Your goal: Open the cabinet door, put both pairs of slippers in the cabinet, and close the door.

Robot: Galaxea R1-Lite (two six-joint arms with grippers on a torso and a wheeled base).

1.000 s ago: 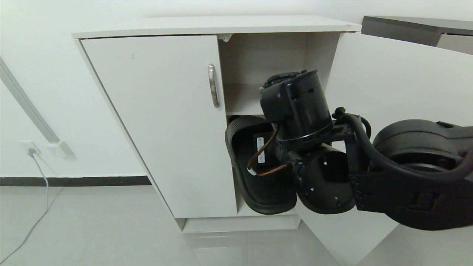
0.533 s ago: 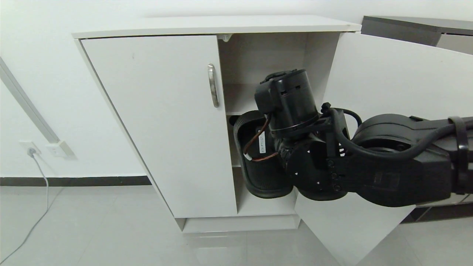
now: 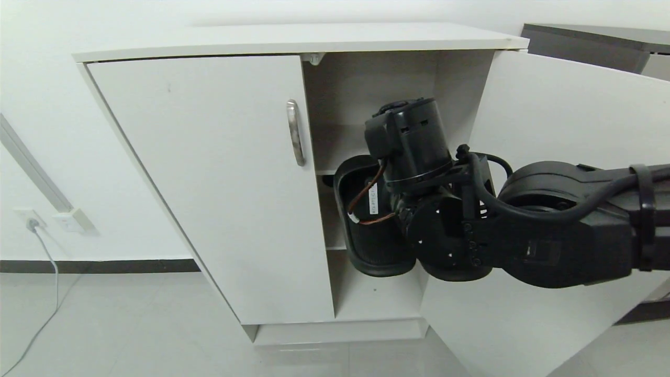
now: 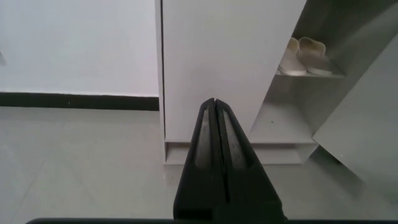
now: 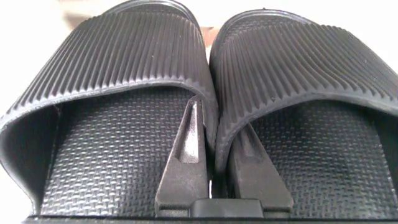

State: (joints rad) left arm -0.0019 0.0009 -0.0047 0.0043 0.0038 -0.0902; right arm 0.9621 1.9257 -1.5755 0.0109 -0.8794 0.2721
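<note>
Left gripper: pressed together, empty, facing the cabinet low over the floor. Left door: closed. White slippers: on the inner shelf. Right gripper: pinching the adjoining inner edges of the black slippers, soles toward the cabinet, at the open compartment beside the open right door.

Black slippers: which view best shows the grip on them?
Right wrist view: both black slippers sit side by side, their inner edges pinched between the right gripper's fingers. The head view catches one, half hidden behind the arm; the left wrist view faces the white pair instead.
</note>
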